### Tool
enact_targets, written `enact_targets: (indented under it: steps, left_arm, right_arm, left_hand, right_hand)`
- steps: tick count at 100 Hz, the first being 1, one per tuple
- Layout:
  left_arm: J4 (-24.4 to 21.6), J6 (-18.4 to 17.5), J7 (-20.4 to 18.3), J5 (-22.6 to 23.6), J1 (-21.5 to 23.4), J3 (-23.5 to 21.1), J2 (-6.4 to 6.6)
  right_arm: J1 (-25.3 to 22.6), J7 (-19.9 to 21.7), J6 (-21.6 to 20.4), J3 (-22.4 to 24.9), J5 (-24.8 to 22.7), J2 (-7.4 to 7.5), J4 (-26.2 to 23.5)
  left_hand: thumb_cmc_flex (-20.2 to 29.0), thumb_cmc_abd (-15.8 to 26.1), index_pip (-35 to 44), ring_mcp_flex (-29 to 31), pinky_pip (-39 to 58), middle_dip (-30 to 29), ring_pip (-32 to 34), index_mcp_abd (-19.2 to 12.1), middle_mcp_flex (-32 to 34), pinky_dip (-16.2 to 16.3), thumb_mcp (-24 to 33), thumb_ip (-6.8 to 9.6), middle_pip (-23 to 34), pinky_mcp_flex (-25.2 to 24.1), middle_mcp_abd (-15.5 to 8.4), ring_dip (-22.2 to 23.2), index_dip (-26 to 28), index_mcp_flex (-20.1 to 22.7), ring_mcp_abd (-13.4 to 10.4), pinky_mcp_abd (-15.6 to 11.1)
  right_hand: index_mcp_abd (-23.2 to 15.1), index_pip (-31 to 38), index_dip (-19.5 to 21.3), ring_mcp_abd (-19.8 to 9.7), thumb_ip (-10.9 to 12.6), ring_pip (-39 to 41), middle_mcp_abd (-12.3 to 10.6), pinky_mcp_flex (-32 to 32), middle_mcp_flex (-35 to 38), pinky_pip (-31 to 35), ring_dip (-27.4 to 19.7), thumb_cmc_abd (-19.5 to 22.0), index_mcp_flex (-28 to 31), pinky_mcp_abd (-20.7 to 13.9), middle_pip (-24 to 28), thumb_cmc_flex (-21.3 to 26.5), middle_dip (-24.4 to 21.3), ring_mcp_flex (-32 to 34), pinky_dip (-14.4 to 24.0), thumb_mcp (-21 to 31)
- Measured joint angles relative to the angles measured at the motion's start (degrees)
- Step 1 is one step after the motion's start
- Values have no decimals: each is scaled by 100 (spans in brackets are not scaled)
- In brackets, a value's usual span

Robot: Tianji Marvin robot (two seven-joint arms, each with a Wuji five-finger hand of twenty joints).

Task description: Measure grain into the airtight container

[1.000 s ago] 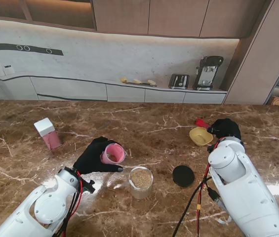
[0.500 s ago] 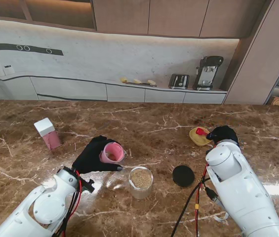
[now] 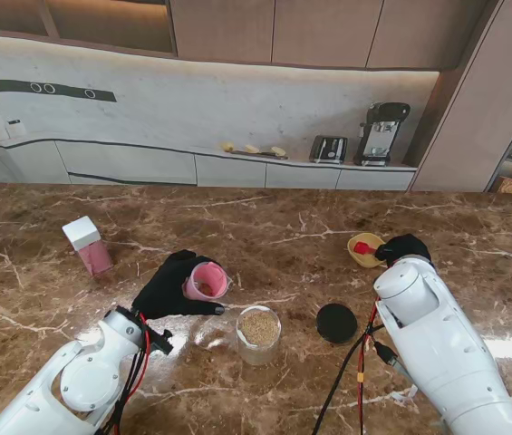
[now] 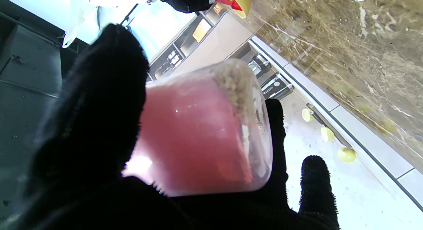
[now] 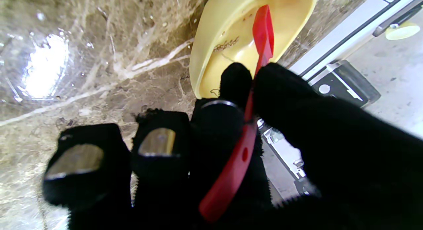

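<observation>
My left hand [image 3: 169,288] is shut on a pink cup [image 3: 207,281], held tilted just left of and beyond the clear airtight container [image 3: 259,333], which has grain in it. In the left wrist view the pink cup [image 4: 198,134] shows grain at its bottom inside my left hand [image 4: 92,124]. On the right, my right hand [image 3: 404,246] is shut on a red utensil [image 3: 362,246], its head in a yellow bowl [image 3: 365,254]. The right wrist view has the red handle [image 5: 241,150] pinched between thumb and fingers of my right hand [image 5: 297,131], the yellow bowl [image 5: 231,41] nearly empty.
A round black lid [image 3: 336,323] lies on the marble table [image 3: 283,217] between the container and my right arm. A pink box with a white top [image 3: 86,245] stands far left. A counter with appliances [image 3: 381,134] runs behind the table.
My right hand has lowered the red utensil into the yellow bowl. The left hand with the pink cup has stayed put.
</observation>
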Motion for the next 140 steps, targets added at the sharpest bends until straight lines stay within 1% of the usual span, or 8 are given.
enact_targets:
  steps: [40, 49, 57, 64, 73, 80, 110, 140]
  left_arm:
    - [0, 19, -5, 24, 8, -11, 4]
    - [0, 23, -5, 24, 15, -5, 6]
    - [0, 23, -15, 63, 24, -6, 10]
    - [-1, 23, -22, 92, 35, -14, 12]
    - [-6, 22, -20, 100, 49, -22, 13]
    - [-6, 20, -9, 101, 52, -22, 13]
    - [13, -4, 5, 99, 31, -3, 13]
    - [44, -33, 18, 97, -15, 26, 12]
  right_arm:
    - [5, 78, -33, 22, 30, 2, 29]
    - [-8, 76, -35, 58, 76, 1, 8]
    - [-15, 72, -35, 69, 84, 1, -5]
    - [-27, 79, -35, 81, 83, 1, -32]
    - [-38, 78, -58, 88, 75, 3, -49]
    - [-61, 87, -98, 110, 67, 8, -87]
    - [-218, 196, -180, 264, -30, 56, -348]
    - [-363, 256, -251, 381, -127, 119, -542]
  left_hand:
    - [0, -3, 1, 0, 0, 0, 0, 0, 0, 0, 0, -1, 0, 0, 0, 0, 0, 0, 0, 1]
    - [0, -4, 1, 0, 0, 0, 0, 0, 0, 0, 0, -1, 0, 0, 0, 0, 0, 0, 0, 1]
    - [0, -4, 1, 0, 0, 0, 0, 0, 0, 0, 0, -1, 0, 0, 0, 0, 0, 0, 0, 1]
    - [0, -4, 1, 0, 0, 0, 0, 0, 0, 0, 0, -2, 0, 0, 0, 0, 0, 0, 0, 1]
    - [0, -4, 1, 0, 0, 0, 0, 0, 0, 0, 0, -3, 0, 0, 0, 0, 0, 0, 0, 2]
    - [0, -4, 1, 0, 0, 0, 0, 0, 0, 0, 0, -17, 0, 0, 0, 0, 0, 0, 0, 2]
    - [0, -5, 1, 0, 0, 0, 0, 0, 0, 0, 1, -20, 0, 0, -1, 0, 0, 0, 0, 2]
    - [0, -5, 1, 0, 0, 0, 0, 0, 1, 0, 1, -21, 0, 0, -1, -1, 0, 1, 0, 3]
  right_hand:
    - [89, -806, -393, 204, 31, -1445, 63, -1058, -4, -414, -584, 630, -760, -162, -1485, 67, -144, 0, -1, -736]
    - [199, -1360, -178, 231, 37, -1750, 76, -1243, -30, -515, -632, 719, -776, -189, -1742, -41, -63, 0, -1, -833]
    - [288, -1828, 12, 256, 273, -1965, 88, -1401, -160, -634, -639, 890, -834, -216, -1856, -157, 2, -7, -1, -859]
    - [300, -2131, 105, 260, 329, -2075, 147, -1509, -250, -709, -639, 980, -835, -255, -1918, -240, 3, -29, -1, -918]
    - [353, -2516, 399, 283, 678, -2203, 189, -1675, -413, -847, -643, 1128, -910, -269, -1973, -323, 3, -200, -1, -1001]
    - [361, -2645, 538, 291, 754, -2247, 214, -1750, -488, -861, -648, 1210, -900, -270, -1974, -368, 3, -267, -1, -1051]
    - [360, -2947, 620, 290, 809, -2749, 238, -2173, -1043, -1228, -720, 1300, -1340, -410, -2251, -520, -13, -879, -1, -1228]
    - [353, -3078, 767, 293, 865, -3765, 316, -2654, -1612, -1880, -1168, 1368, -1530, -435, -2955, -536, -634, -1356, -79, -1406]
